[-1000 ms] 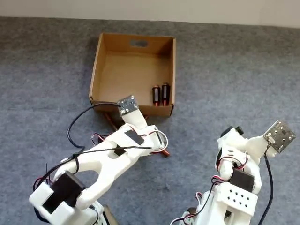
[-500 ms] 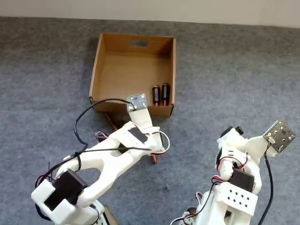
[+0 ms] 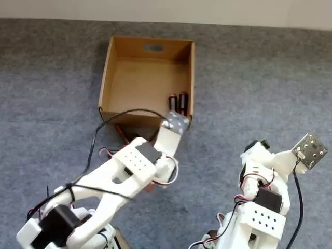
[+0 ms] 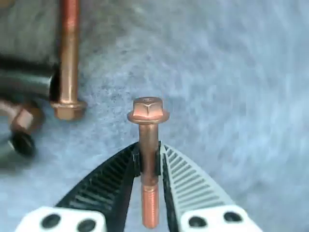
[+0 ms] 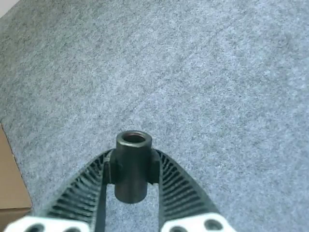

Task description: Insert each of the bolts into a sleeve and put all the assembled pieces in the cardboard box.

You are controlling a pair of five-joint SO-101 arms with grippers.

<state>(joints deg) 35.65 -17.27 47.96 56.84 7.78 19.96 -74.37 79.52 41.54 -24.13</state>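
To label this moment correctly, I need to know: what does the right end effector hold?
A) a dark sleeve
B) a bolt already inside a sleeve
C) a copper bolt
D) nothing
A: in the right wrist view the right end effector is shut on a dark sleeve whose bore is empty, while the copper bolt is in the left end effector.

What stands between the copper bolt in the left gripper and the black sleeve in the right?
Nothing visible. The copper flanged bolt sits in the left gripper, the black cylindrical sleeve, bore open, in the right gripper; bare grey carpet lies between the arms.
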